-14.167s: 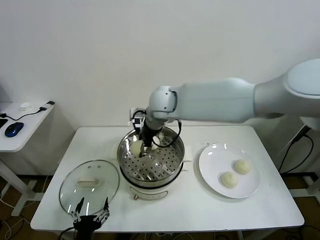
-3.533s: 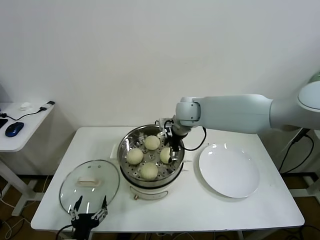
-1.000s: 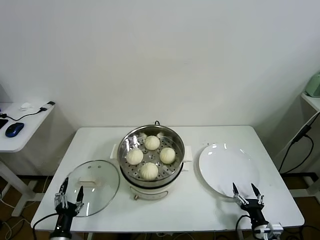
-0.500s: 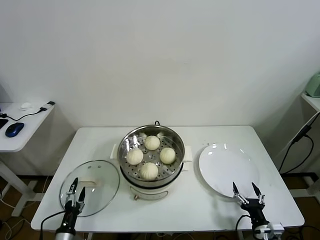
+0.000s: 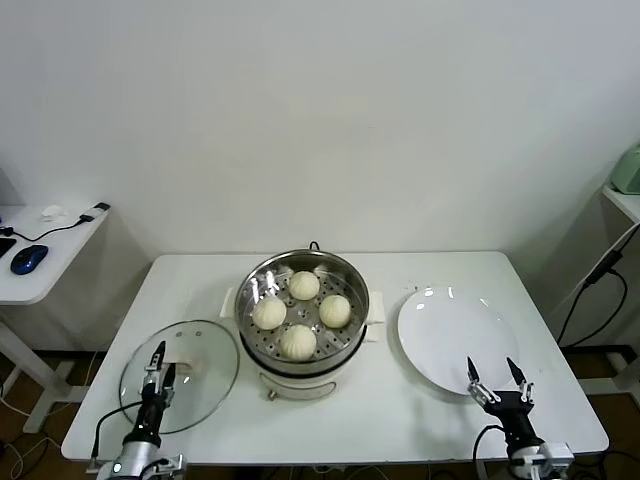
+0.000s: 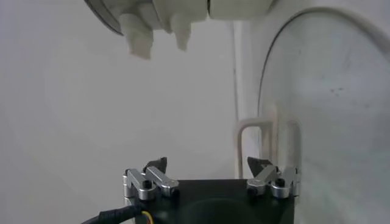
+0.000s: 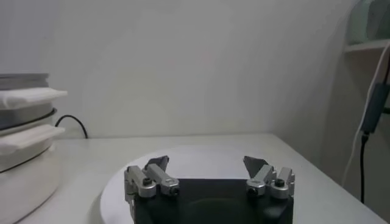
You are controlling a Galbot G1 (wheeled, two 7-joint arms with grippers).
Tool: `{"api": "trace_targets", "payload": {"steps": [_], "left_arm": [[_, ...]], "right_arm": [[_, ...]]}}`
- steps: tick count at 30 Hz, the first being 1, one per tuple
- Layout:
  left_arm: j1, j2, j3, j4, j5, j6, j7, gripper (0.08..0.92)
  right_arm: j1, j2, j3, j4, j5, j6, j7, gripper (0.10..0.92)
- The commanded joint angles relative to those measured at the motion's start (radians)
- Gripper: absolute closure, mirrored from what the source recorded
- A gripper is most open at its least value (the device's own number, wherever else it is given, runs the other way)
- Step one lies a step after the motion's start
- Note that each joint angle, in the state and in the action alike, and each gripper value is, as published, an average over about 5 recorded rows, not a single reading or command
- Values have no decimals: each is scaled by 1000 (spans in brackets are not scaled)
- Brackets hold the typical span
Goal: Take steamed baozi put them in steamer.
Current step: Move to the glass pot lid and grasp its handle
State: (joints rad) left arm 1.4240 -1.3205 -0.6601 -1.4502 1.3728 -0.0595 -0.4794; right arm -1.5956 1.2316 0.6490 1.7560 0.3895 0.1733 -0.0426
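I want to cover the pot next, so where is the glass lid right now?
In the head view the glass lid lies flat on the table's front-left part, just left of the steamer, with the open left gripper's fingers over it, beside its handle.

Glass lid (image 5: 179, 374), white plate (image 5: 457, 338) on table (image 5: 380, 420)

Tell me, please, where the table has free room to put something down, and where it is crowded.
Free: the white plate holds nothing, and the table is bare in front of the steamer and behind the plate. Crowded: four baozi fill the steamer tray, and the glass lid covers the near left corner.
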Motion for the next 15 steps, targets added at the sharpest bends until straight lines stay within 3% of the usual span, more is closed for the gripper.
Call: {"api": "trace_targets", "payload": {"steps": [1, 4, 15], "left_arm": [[-52, 1, 1, 34, 32, 8, -1, 177], [-69, 3, 4, 53, 18, 14, 7, 210], [-56, 14, 10, 79, -9, 28, 34, 519]], "right_arm": [[-5, 14, 6, 20, -17, -4, -4, 203], [-6, 18, 4, 18, -23, -4, -5, 203], [6, 19, -6, 17, -43, -17, -1, 203]]}}
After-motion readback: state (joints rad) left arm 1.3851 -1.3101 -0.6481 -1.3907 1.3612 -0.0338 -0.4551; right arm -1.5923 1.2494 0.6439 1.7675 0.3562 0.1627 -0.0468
